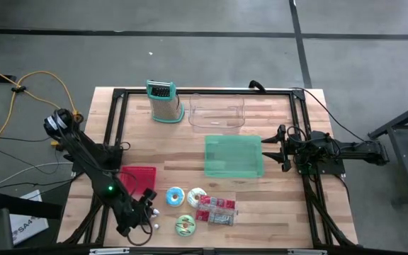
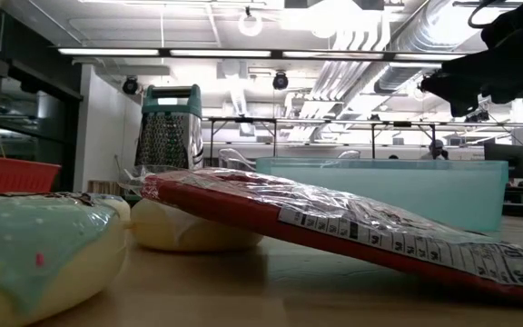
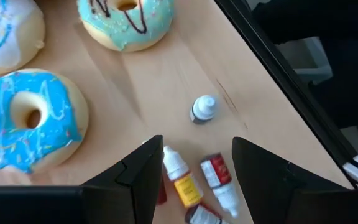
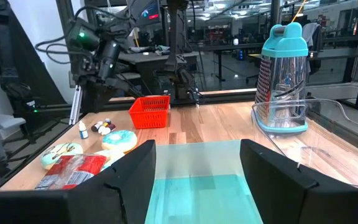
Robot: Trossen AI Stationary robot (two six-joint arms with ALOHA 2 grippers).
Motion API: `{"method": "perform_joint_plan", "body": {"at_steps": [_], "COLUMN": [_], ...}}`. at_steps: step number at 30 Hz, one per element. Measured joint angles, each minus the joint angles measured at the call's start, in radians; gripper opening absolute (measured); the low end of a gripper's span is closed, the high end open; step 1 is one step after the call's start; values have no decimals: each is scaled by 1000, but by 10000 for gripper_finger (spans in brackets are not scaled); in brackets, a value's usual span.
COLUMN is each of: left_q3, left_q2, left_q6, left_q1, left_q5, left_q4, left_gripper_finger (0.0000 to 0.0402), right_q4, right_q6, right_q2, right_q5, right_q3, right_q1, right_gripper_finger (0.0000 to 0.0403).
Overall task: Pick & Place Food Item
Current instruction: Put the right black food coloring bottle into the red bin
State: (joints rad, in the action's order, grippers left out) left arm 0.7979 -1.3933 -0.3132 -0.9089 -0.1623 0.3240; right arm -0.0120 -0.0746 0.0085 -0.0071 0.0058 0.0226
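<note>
Three doughnuts lie on the table (image 1: 261, 191), all loose, none lifted; landmark for every place below is the green bin (image 1: 234, 156) at mid-table

Item: blue-iced doughnut (image 3: 27, 118), near the front edge, well apart from the green bin, on its left-arm side
Item: white-iced doughnut (image 3: 5, 28), just beside the blue one, nearer the bin
Item: green-iced doughnut (image 3: 126, 22), closest to the front edge, farther from the bin than the other two
Item: small bottles (image 3: 185, 183), a cluster directly under my fingers, farthest of all from the bin; one more bottle (image 3: 202, 109) stands alone near them
Item: snack packet (image 1: 216, 210), touching the doughnut group, in front of the bin
Item: red basket (image 1: 139, 178), grater (image 1: 163, 101), clear tub (image 1: 217, 113), none involved

My left gripper (image 3: 194, 165): released, fingers part open, holding nothing, poised above the bottles
My right gripper (image 1: 282, 145): parked just beside the bin, spread, idle

Progress, as I judge it: nothing picked, nothing placed; bin holds no food; grasp, carry and drop all remain
</note>
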Motion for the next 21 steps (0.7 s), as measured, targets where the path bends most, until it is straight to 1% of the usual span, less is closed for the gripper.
{"method": "perform_joint_plan", "body": {"at_steps": [11, 16, 21], "left_q3": [0, 0, 0], "left_q2": [-122, -157, -171], "left_q6": [1, 0, 9], "left_q1": [-17, -24, -24], "left_q5": [3, -9, -39], "left_q4": [-139, -194, -211], "left_gripper_finger": [187, 187, 187], "right_q4": [0, -1, -4], "right_q6": [0, 0, 0], "right_q2": [0, 0, 0], "right_q5": [0, 0, 0], "right_q3": [0, 0, 0], "right_q1": [0, 0, 0], "right_gripper_finger": [223, 223, 223]}}
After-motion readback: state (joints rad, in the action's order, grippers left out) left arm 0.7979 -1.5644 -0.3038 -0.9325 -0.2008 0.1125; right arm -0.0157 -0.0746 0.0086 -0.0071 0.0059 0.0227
